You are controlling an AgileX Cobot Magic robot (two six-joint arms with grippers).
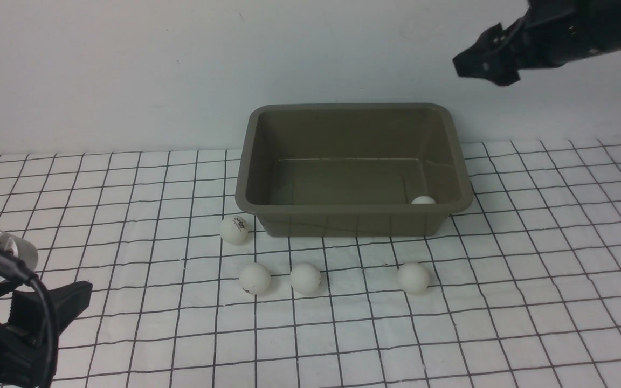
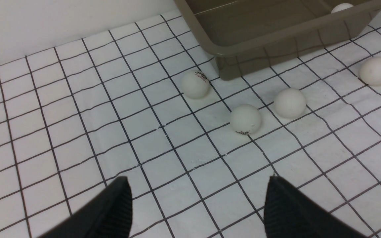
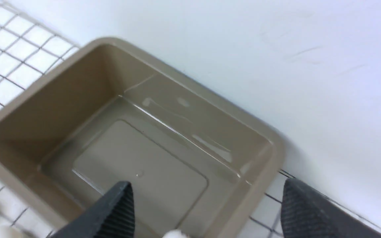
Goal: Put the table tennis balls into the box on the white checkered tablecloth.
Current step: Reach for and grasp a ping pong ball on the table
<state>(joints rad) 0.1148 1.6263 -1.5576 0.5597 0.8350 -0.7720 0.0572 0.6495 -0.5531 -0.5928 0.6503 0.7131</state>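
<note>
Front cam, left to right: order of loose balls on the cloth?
Ball with printed mark beside the box at its near left corner → ball marked at its base → middle ball → ball before the box's right end.

No text is legible; the farther table tennis ball (image 1: 234, 229), left of the bench's middle, bears a small dark print on top; the nearer table tennis ball (image 1: 254, 278) bears one low down; both are too small to read.

Soft, bright light falls evenly from above. The table tennis balls (image 1: 305, 278) cast faint shadows. Pale glare streaks the box's inner back wall just beyond the right gripper (image 3: 206, 183), whose wrist view is slightly blurred; the others are sharp.
</note>
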